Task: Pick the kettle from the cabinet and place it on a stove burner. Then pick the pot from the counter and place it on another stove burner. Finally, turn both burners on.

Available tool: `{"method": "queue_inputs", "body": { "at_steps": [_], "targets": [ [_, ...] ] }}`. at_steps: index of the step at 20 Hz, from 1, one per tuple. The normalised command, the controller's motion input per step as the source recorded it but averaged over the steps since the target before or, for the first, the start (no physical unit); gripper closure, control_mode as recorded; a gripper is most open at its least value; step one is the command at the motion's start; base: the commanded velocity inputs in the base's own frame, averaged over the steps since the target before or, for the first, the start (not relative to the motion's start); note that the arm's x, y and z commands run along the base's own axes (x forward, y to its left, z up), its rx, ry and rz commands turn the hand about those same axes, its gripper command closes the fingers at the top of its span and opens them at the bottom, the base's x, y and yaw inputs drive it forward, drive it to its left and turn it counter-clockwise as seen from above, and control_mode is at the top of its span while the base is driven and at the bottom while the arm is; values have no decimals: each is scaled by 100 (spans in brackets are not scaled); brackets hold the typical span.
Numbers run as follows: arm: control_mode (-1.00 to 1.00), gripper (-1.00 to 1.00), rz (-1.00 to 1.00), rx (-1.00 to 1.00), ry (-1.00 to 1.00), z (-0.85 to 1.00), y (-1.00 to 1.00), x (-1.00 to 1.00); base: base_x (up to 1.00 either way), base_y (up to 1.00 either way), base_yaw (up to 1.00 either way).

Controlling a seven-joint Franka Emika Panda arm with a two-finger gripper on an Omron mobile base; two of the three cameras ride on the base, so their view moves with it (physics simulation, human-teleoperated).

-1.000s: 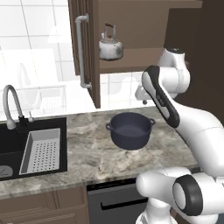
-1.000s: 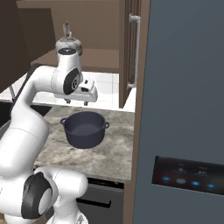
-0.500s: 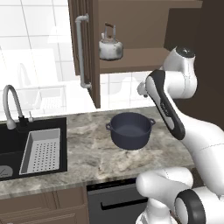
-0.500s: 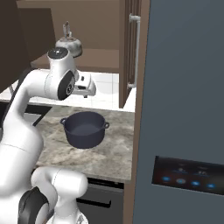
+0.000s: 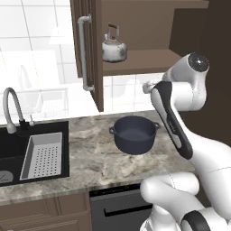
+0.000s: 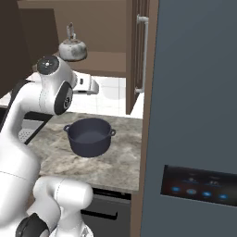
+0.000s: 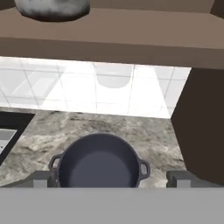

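Marble-look stone in mottled grey and brown makes up the counter [image 5: 90, 153], which runs from a black sink [image 5: 18, 144] at its left end to a tall blue-grey appliance [image 6: 194, 115] with a small lit panel at its right end. A curved metal faucet [image 5: 11, 106] rises at the sink's back edge, and a pale perforated tray [image 5: 43, 155] sits in the basin beside the counter. White tiles cover the wall behind. Brown drawers run under the counter's front edge, with a dark appliance front beside them.

The pot [image 5: 134, 134] stands upright on the counter, toward its back edge and right of the middle, well apart from the sink; it has no lid and its two loop handles point left and right. In the hand view the pot [image 7: 99, 165] lies low and centred, with the tiled wall beyond it.

Above, the dark wooden cabinet [image 5: 149, 27] hangs open, its door [image 5: 88, 49] swung out edge-on with a long silver bar handle. The kettle [image 5: 113, 47] sits upright near the left front corner of the cabinet's shelf, handle arched over it; from the right base view the kettle [image 6: 73, 47] shows above the arm.

The gripper [image 7: 112, 179] hovers between shelf and counter, below the kettle and above the pot, touching neither. Its fingers [image 7: 43, 178] are spread wide with nothing between them.
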Motion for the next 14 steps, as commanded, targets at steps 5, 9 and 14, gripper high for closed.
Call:
{"method": "queue_inputs", "body": {
  "at_steps": [5, 9, 14],
  "targets": [
    [-100, -100, 0, -2, -19, 31, 6, 0, 0, 0, 0],
    [-100, -100, 0, 0, -14, 31, 7, 0, 0, 0, 0],
    [-100, -100, 0, 0, -8, 28, 10, 1, 0, 0, 0]
  ]
}}
